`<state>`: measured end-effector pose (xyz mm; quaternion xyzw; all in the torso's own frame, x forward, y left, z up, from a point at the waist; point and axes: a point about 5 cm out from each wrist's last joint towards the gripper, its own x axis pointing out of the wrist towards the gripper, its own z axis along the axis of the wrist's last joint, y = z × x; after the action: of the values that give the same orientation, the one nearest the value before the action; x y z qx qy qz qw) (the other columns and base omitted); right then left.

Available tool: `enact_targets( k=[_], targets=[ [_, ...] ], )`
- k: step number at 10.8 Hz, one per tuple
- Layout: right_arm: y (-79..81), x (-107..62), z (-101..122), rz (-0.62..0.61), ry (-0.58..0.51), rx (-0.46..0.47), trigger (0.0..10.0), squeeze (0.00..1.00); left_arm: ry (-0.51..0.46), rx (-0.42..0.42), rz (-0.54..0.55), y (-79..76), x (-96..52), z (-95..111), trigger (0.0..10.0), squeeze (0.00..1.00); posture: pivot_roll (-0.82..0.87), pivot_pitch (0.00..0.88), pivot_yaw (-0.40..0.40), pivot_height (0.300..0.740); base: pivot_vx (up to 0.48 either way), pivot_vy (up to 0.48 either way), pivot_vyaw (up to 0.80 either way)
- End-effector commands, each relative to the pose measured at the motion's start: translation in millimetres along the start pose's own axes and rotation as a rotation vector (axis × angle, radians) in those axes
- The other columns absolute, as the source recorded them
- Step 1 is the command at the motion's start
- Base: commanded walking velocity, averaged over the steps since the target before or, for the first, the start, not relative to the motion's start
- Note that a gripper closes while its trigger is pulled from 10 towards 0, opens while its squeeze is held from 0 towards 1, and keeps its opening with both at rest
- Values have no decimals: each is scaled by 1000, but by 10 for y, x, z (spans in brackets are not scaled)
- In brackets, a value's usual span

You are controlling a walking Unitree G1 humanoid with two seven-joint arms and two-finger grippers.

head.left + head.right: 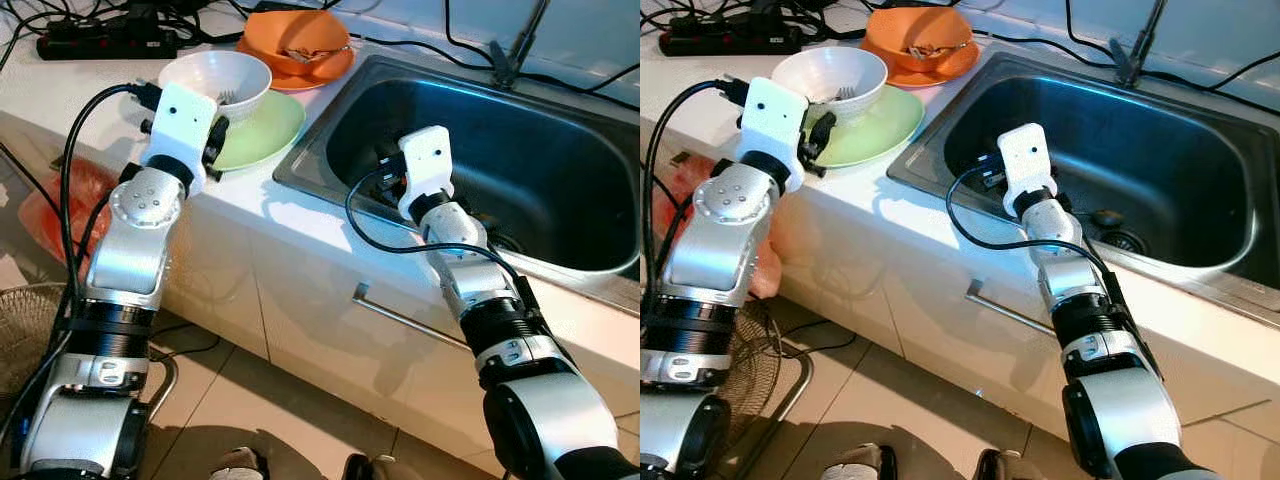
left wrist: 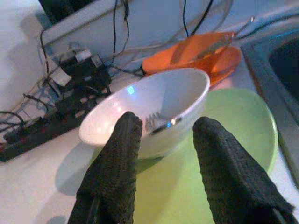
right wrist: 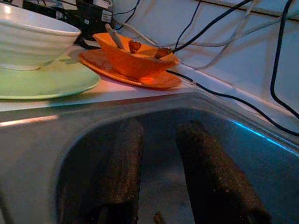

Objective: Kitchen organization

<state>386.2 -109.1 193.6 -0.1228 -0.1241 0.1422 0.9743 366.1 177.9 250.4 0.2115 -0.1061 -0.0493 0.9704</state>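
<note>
The left gripper (image 2: 163, 154) hangs open and empty just before the white bowl (image 1: 216, 84) on the green plate (image 1: 268, 132), while the right gripper (image 3: 161, 172) (also open, holding nothing) reaches into the sink (image 1: 520, 150).

- Both eye views are bright and sharp, with no motion blur; the white counter (image 1: 300, 215) is nearly washed out beside the sink (image 1: 560, 265).
- Glare streaks the sink's near rim, and its deep basin falls dark toward the wall nearest the counter.
- The arms cast soft shadows on the cabinet front below the sink.
- The left wrist view is soft and bluish; the white bowl (image 2: 154, 109) carries a small bright highlight and throws a shadow on the green plate (image 2: 243, 126).
- The right wrist view is dim inside the sink, its fingers (image 3: 119, 168) murky and out of focus.
</note>
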Motion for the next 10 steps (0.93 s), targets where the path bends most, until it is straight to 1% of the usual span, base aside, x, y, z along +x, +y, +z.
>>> enact_targets(
  k=[1, 2, 3, 5, 7, 9, 10],
  targets=[
    [-9, 11, 16, -3, -8, 17, 10000, 0, 2, 2, 5, -27, -10, -52, 10000, 0, 114, 111, -48, 740, 0, 0, 0],
    [-10, 9, 17, -5, -9, 19, 10000, 0, -34, -7, 17, -73, 11, -47, 10000, 0, 110, 113, -48, 740, 0, 0, 0],
    [-14, 4, 12, -7, -8, 19, 10000, 0, -48, 0, 33, -94, 32, -51, 10000, 0, 108, 114, -49, 740, 0, 0, 0],
    [-21, 2, 14, -9, -8, 19, 10000, 0, -44, 10, 44, -150, 118, -73, 10000, 0, 103, 117, -49, 740, 0, 0, 0],
    [-24, -1, 13, -11, -8, 19, 10000, 0, -65, 41, 72, -148, 196, -55, 10000, 0, 100, 117, -49, 740, 0, 0, 0],
    [-21, -2, 10, -11, -8, 21, 10000, 0, -91, 39, 94, -122, 239, -6, 10000, 0, 102, 116, -49, 740, 0, 0, 0],
    [-17, -1, 9, -10, -7, 21, 10000, 0, -87, 44, 98, -127, 271, -14, 10000, 0, 100, 117, -49, 740, 0, 0, 0]
  ],
)
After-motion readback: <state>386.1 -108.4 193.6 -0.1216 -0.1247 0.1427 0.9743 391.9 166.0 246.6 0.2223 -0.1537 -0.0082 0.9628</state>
